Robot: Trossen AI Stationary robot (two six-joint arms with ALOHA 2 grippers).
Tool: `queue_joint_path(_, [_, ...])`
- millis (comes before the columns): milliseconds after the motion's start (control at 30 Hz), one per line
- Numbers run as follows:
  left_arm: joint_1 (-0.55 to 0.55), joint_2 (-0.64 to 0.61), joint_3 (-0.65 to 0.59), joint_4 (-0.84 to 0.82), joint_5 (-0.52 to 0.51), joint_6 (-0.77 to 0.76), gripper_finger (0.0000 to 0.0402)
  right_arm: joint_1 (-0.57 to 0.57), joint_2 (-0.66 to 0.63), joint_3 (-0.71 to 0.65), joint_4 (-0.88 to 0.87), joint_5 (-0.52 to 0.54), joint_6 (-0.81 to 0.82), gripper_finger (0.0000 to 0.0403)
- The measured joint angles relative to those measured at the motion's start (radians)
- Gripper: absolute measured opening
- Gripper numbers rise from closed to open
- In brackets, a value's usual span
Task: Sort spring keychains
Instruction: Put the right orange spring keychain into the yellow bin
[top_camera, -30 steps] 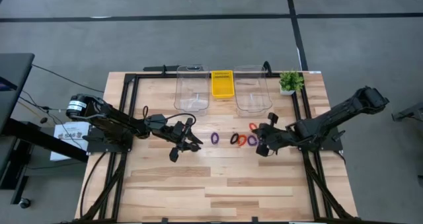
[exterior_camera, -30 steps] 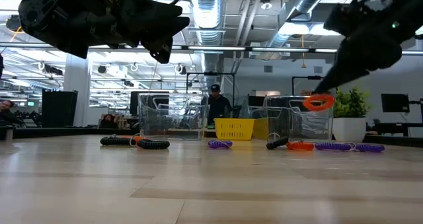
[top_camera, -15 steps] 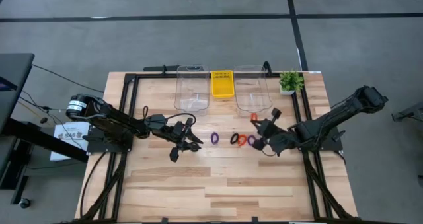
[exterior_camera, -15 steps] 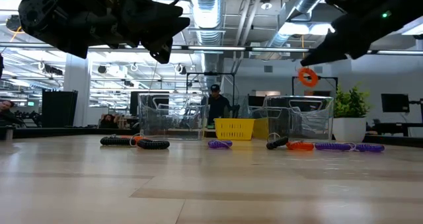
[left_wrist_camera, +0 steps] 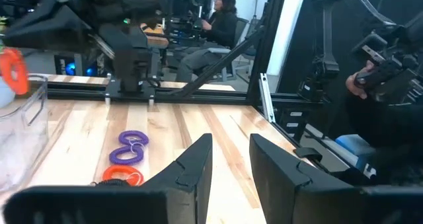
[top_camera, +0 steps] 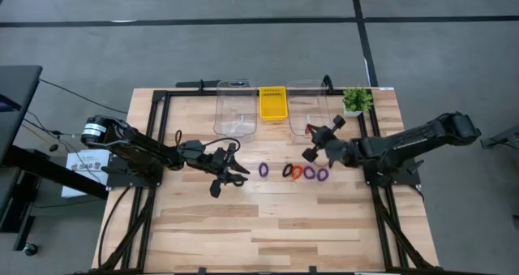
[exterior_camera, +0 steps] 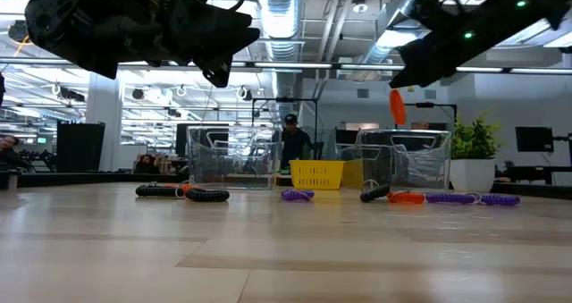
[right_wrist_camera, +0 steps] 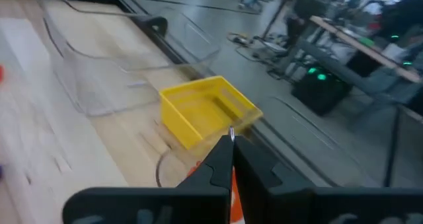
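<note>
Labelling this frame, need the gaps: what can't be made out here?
- Orange-red coiled spring keychain in the shut right gripper: right wrist view, fingers cover most.
- Clear plastic bin on the right: contents, high view, right arm overlaps.
- Black coiled keychains: count, low view, bunched; high view, under left gripper.

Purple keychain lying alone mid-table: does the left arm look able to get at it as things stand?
Probably yes: the purple keychain lies on bare wood just beside the left gripper, whose fingers stand open and empty, with nothing between them.
</note>
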Motion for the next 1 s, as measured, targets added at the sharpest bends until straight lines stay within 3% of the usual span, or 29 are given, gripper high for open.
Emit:
queue_joint_path(300, [0.0,0.0,0.0,0.0,0.0,0.0,0.0099,-0.282,0.0,0.0,0.246,-0.445,-0.057,0.0001])
queue_joint_path(500, [0.0,0.0,0.0,-0.001,0.0,0.031,0.0099,-0.458,0.002,0.0,0.339,-0.698,0.011,0.0001])
queue_joint_path(633, [0.0,0.0,0.0,-0.001,0.0,0.045,0.0099,-0.52,0.002,0.013,0.349,-0.771,0.057,0.0001])
queue_joint_path(767, [0.0,0.0,0.0,-0.001,0.0,0.045,0.0099,-0.525,0.039,0.062,0.342,-0.78,0.08,0.0001])
queue_joint_path(1000, [0.01,0.0,0.0,-0.001,0.0,0.045,0.0099,-0.504,0.25,0.244,0.297,-0.805,0.073,0.0001])
